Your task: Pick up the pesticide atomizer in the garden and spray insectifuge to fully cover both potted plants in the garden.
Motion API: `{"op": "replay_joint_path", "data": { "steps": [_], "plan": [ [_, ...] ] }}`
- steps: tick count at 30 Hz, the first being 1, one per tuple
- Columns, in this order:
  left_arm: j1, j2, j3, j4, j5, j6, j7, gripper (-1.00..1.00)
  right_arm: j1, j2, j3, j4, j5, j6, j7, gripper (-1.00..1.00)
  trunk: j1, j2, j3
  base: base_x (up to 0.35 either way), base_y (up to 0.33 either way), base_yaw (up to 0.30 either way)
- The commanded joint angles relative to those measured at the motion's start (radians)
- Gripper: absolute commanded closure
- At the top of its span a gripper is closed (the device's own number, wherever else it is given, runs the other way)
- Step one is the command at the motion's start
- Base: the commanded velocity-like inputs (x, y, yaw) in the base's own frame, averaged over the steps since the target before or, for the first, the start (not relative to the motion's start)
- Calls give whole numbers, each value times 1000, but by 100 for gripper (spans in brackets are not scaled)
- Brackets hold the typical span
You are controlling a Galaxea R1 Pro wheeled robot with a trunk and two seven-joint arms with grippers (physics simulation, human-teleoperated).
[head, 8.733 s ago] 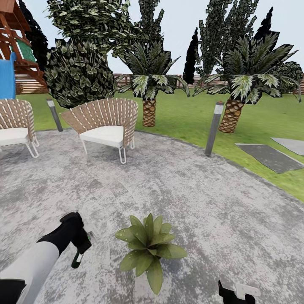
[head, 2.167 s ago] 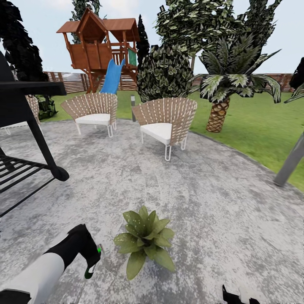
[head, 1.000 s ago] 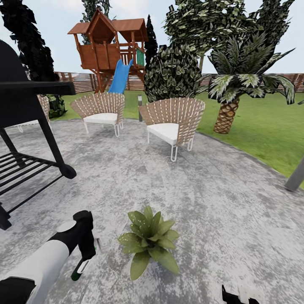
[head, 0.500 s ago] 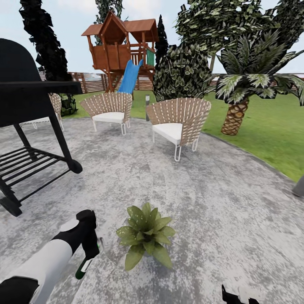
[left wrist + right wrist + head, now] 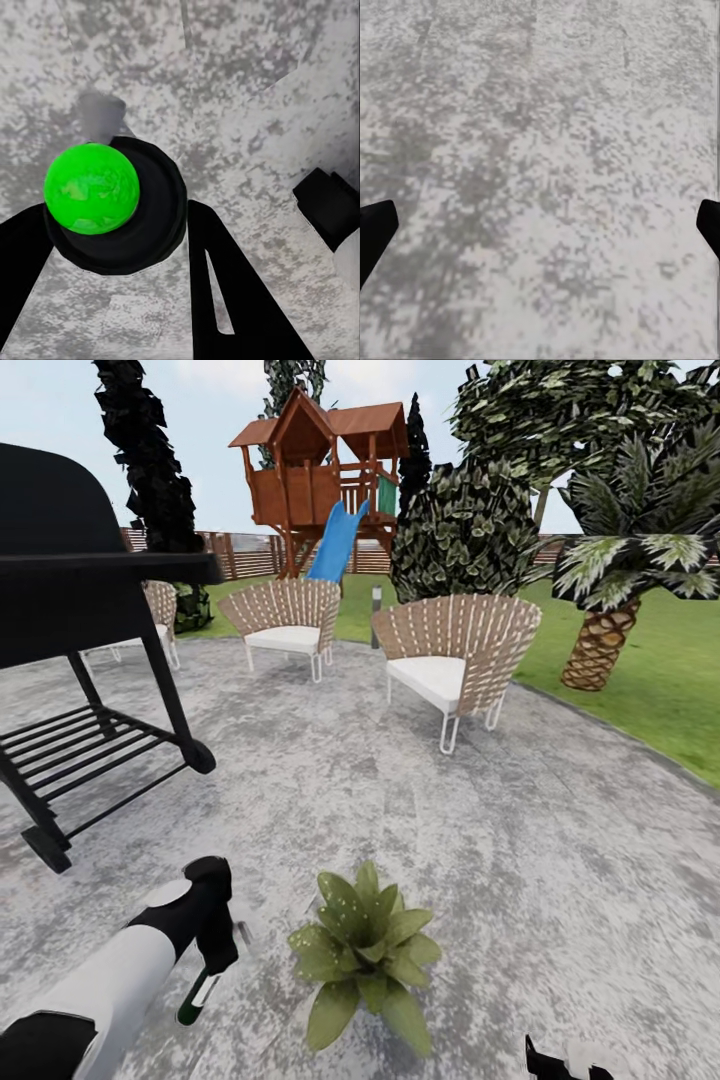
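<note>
Holding: my left gripper (image 5: 212,950) clamps the pesticide atomizer (image 5: 197,995), nozzle end up.
Feel: likely light, rigid, slick plastic.
Right gripper (image 5: 540,225): fingers spread, empty.

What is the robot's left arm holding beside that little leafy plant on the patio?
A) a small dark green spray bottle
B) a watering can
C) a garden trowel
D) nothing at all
A: the left end effector grips a slim dark green spray bottle hanging just beside the potted plant on the grey patio.
</note>
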Motion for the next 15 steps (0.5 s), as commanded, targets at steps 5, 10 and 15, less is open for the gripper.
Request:
{"op": "replay_joint_path", "data": {
  "steps": [5, 10, 15],
  "plan": [
    [4, -2, -5, -1, -3, 10, -1, 100, 0, -3, 9, 1, -4, -1, -6, -100, 0, 0, -1, 96, -246, 0],
    [23, 21, -4, 3, 0, 6, 1, 100, 0, -4, 10, 0, -4, -1, -5, -100, 0, 0, -1, 4, -37, 0],
    [51, 41, 1, 1, 14, 1, 3, 100, 0, -3, 10, -2, -4, -1, -4, -100, 0, 0, -1, 0, 0, 0]
  ]
}}
